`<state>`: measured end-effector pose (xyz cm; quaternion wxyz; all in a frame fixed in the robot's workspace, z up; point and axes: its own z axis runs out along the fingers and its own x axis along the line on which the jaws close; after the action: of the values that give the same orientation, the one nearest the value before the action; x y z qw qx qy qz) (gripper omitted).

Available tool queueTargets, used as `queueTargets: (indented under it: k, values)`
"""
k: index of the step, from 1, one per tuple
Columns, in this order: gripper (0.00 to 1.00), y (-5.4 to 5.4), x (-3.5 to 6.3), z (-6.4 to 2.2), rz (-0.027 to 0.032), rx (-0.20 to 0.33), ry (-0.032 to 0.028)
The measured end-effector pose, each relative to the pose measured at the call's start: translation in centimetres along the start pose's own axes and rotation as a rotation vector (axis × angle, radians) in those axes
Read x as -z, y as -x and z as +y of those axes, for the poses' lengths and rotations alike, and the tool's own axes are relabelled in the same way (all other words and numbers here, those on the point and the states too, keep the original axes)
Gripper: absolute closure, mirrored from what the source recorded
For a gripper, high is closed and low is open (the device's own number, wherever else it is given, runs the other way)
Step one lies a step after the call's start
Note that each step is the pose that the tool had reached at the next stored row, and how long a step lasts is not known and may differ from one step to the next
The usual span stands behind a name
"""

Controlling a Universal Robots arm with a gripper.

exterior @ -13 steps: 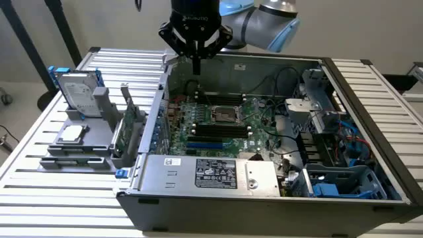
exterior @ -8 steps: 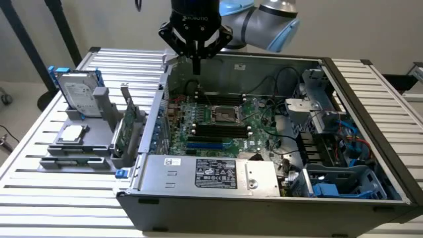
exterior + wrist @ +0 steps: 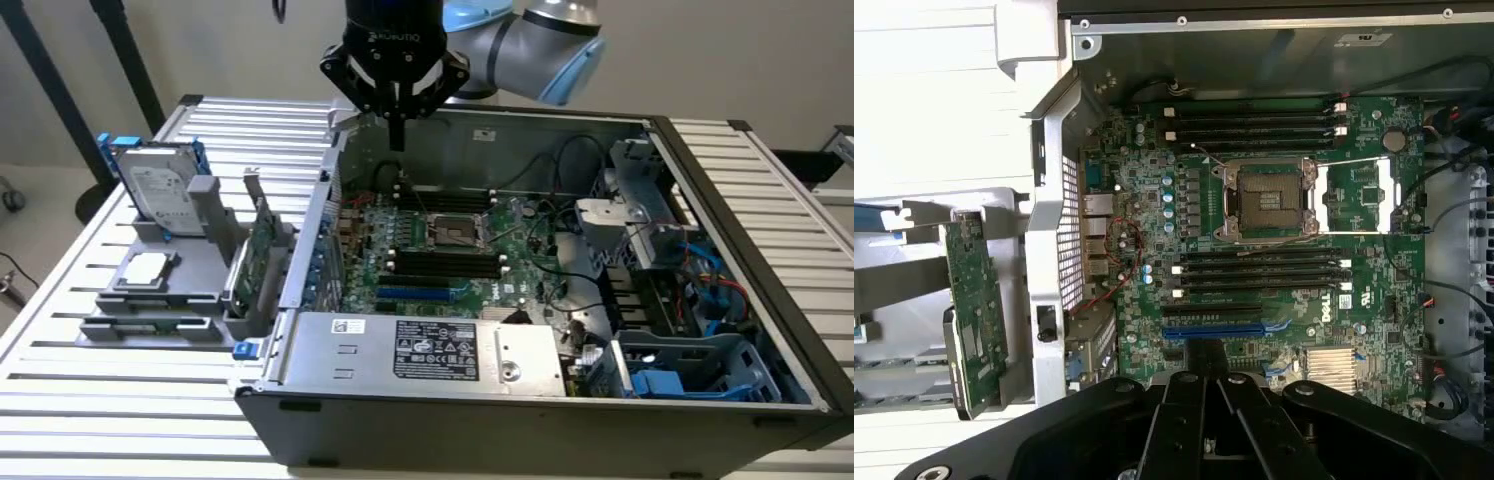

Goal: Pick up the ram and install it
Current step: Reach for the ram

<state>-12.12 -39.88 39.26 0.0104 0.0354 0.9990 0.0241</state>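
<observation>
- My claw (image 3: 396, 135) (image 3: 1206, 360) is clenched, the two black fingers pressed together with nothing between them; it holds nothing and touches nothing.
- It hangs point-down over the open case (image 3: 534, 420), above the board (image 3: 441, 250) (image 3: 1354, 190) and clear of it.
- In the wrist view the fingertips sit over the board's edge by the blue slot (image 3: 1214, 328), with the black memory slots (image 3: 1259, 270) just beyond and the socket (image 3: 1269, 200) beyond those.
- I see a second bank of black slots (image 3: 1254, 120) on the far side of the socket; I cannot tell whether any slot has a stick in it.
- Outside the case, on the exterior view's left, a grey rack (image 3: 94, 328) stands on the slatted table (image 3: 107, 400).
- A green card (image 3: 260, 255) (image 3: 976, 320) stands upright in the rack, just beside the case wall.
- The ram (image 3: 154, 325), as best I can make out, is the thin green strip lying flat along the rack's front slot, well apart from the claw; its chips are too small to tell.
- The drive (image 3: 160, 190) with blue rails stands at the rack's far end.
</observation>
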Motion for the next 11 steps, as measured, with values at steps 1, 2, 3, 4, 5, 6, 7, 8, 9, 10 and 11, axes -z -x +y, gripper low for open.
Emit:
queueTargets:
  k: [1, 2, 3, 4, 5, 6, 7, 8, 9, 10, 11]
  values:
    - [0.89, 0.0, 0.01, -0.01, 0.0, 0.0, -0.0001]
    - [0.89, -0.1, 0.02, -0.09, 0.0, 0.0, -0.0003]
    - [0.89, -0.3, 0.04, -0.3, 0.0, 0.0, -0.0002]
    - [0.89, -0.5, 0.04, -0.57, -0.0005, 0.0, 0.0002]
    - [0.89, -0.9, 0.06, -0.83, -0.0007, 0.0, 0.0001]
    - [0.89, -1.3, 0.08, -1.05, -0.0007, 0.0, 0.0001]
    - [0.89, -1.8, 0.1, -1.26, -0.0007, 0.0, 0.0002]
    - [0.89, -2.2, 0.12, -1.44, -0.0006, 0.0, 0.0001]
    - [0.89, -2.7, 0.13, -1.61, -0.0007, 0.0, 0.0003]
    - [0.89, -3.1, 0.13, -1.76, -0.0007, 0.0, 0.0004]
    - [0.89, -3.5, 0.14, -1.89, -0.0007, 0.0, 0.0004]
